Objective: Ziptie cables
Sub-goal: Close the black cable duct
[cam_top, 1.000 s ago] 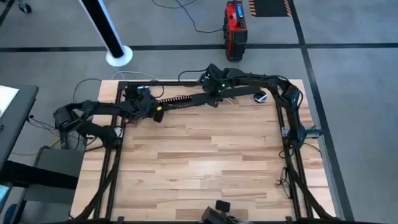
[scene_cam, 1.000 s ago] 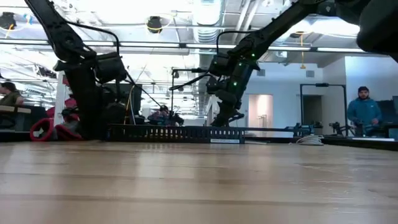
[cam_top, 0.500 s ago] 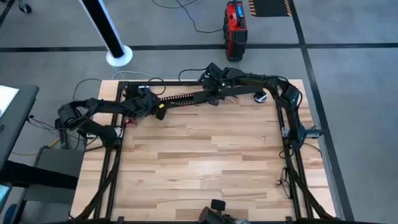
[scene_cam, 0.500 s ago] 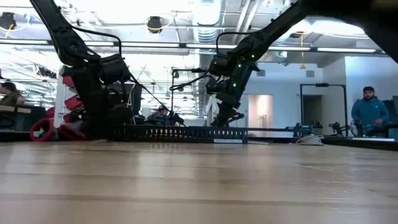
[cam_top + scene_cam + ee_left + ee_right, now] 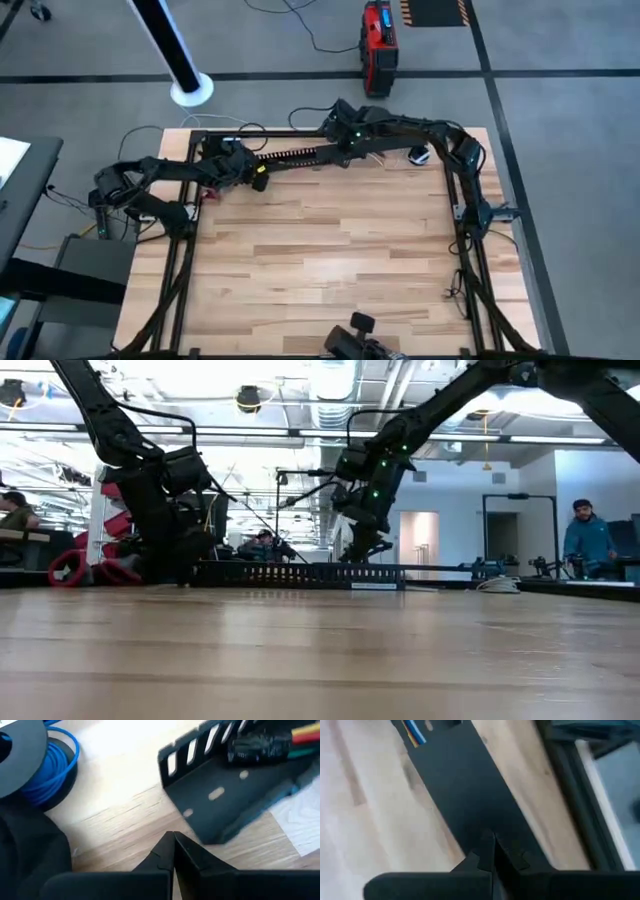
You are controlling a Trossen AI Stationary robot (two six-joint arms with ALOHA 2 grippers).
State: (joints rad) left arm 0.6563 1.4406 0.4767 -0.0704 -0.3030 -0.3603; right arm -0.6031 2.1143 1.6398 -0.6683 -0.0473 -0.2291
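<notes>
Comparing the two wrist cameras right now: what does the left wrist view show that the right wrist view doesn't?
Only the left wrist view shows a black spool of blue wire, the end of the black slotted plastic channel, and a black connector with red, yellow and green wires lying in it.

Only the right wrist view shows a flat black rigid strip, thin blue, yellow and red wires at its far end, and the dark table frame rail.

Both show the light wooden tabletop and their own hand shut: left hand, right hand.

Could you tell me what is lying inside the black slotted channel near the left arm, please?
Inside the black slotted channel, a black connector with red, yellow and green wires shows. The rest of the channel's length runs out of view.
</notes>
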